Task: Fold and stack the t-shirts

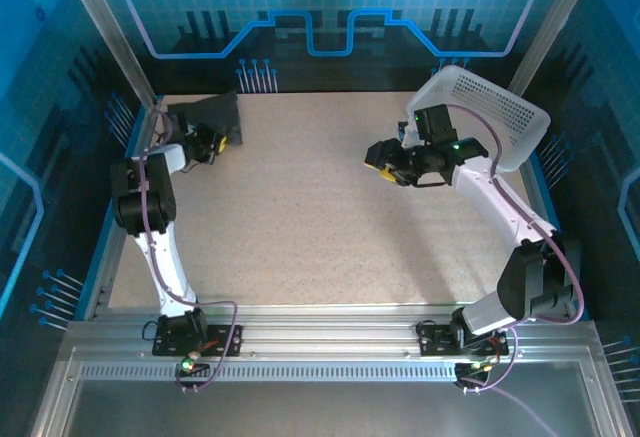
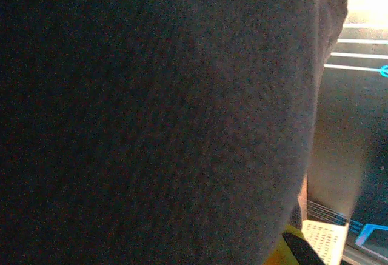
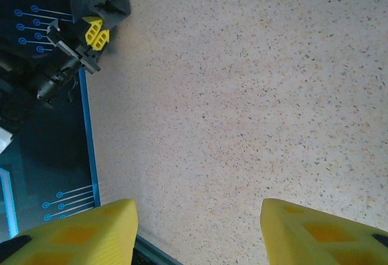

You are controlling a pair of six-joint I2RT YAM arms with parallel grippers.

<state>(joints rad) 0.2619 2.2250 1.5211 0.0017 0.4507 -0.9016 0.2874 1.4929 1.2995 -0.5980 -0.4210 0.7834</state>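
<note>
From above, the light is even and the focus sharp. The speckled worktop [image 1: 320, 217] is bright at the centre of the frame, while the edges fall away dim and blue-tinted. Shadows beside the arms are short and soft. The left wrist view is dark and grainy: the t-shirt [image 2: 151, 119] lies too close to focus, and glare whitens the upper right corner. The right wrist view is bright, with crisp worktop grain. At its bottom edge, the yellow fingers [image 3: 85, 231] of the right gripper [image 3: 199, 234] are blurred.
</note>
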